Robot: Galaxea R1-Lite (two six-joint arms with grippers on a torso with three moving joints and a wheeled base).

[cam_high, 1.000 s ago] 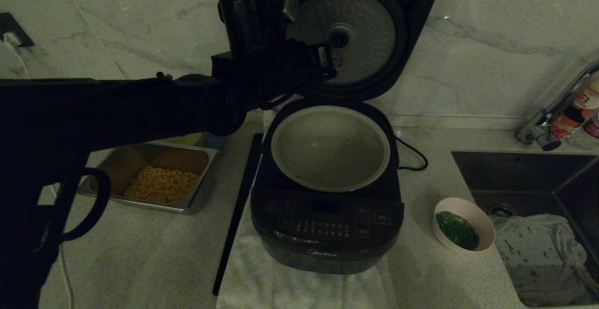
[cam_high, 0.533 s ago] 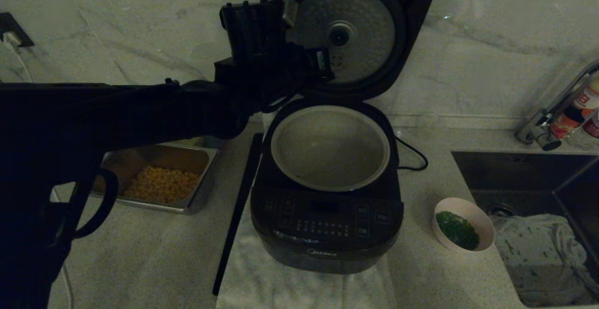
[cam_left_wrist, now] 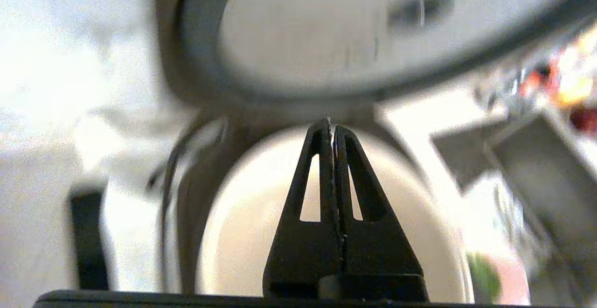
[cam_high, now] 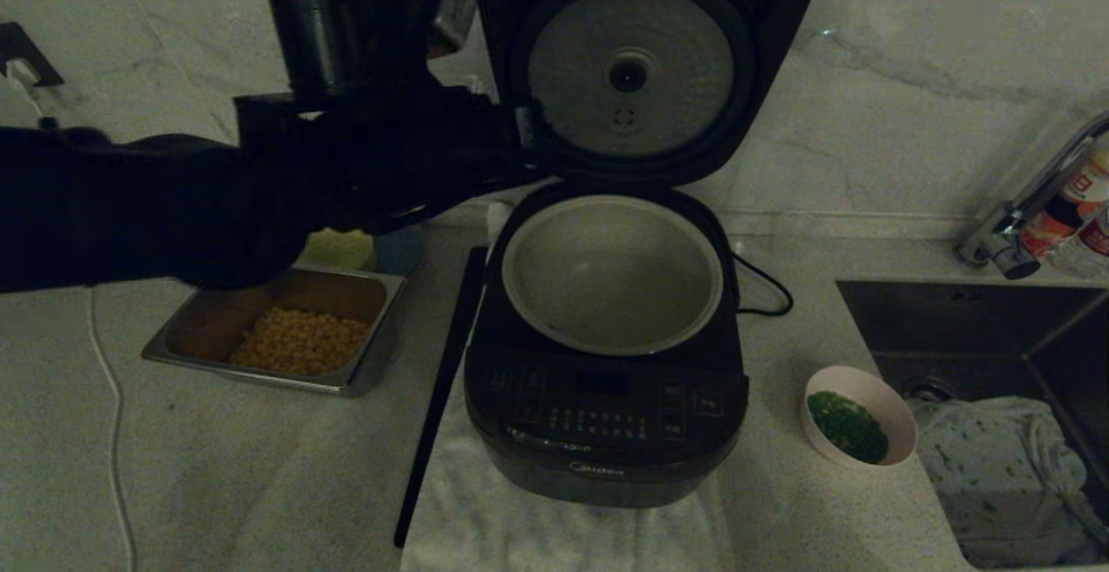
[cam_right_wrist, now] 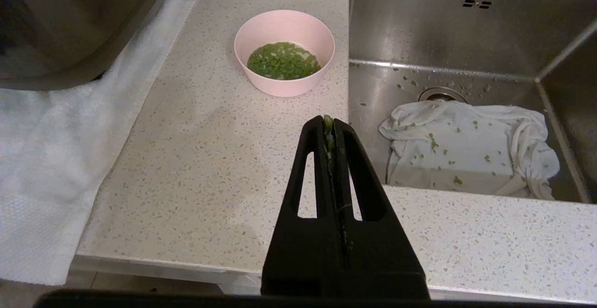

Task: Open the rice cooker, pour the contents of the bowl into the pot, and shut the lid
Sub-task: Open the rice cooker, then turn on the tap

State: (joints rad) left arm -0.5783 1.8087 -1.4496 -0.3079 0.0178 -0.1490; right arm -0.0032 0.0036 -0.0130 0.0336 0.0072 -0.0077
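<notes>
**One grab decides the next step: bowl sits on the right arm's side**

Lid (cam_high: 643, 61) is up, hinged back against the wall edge of the bench (cam_high: 260, 468). Pot (cam_high: 612, 273) is exposed and looks empty. So, judging by layout, the pour comes next.

Key relation:
- bowl (cam_right_wrist: 284, 51) stands on the bench near the sink-side edge, straight ahead of the right pincer (cam_right_wrist: 330, 130), beside the rice cooker (cam_high: 606, 399).
- Round bowl, no long axis; any rim approach should work.
- Right pincer is clearly nearer. Left pincer (cam_left_wrist: 331, 128) hangs up by the lid's left edge, across the cooker from the bowl.

Pincer states:
- Left: fingers pressed together, nothing between them.
- Right: pressed together too, green flecks stuck along the seam, no object held. It must spread before a rim grasp.

Materials and shapes:
- Bowl: smooth pale pink, thin rim, likely light and easy to tip.
- Contents (cam_right_wrist: 283, 60): finely chopped greens, shallow layer, looks damp, may cling when poured.
- Pot: matte light grey, wide round mouth, easy target.
- Cooker: glossy black rounded square on a white towel (cam_high: 554, 537).
- Bench: speckled stone.
- Sink (cam_right_wrist: 447, 42): steel, crumpled cloth (cam_right_wrist: 466, 149) inside.
</notes>
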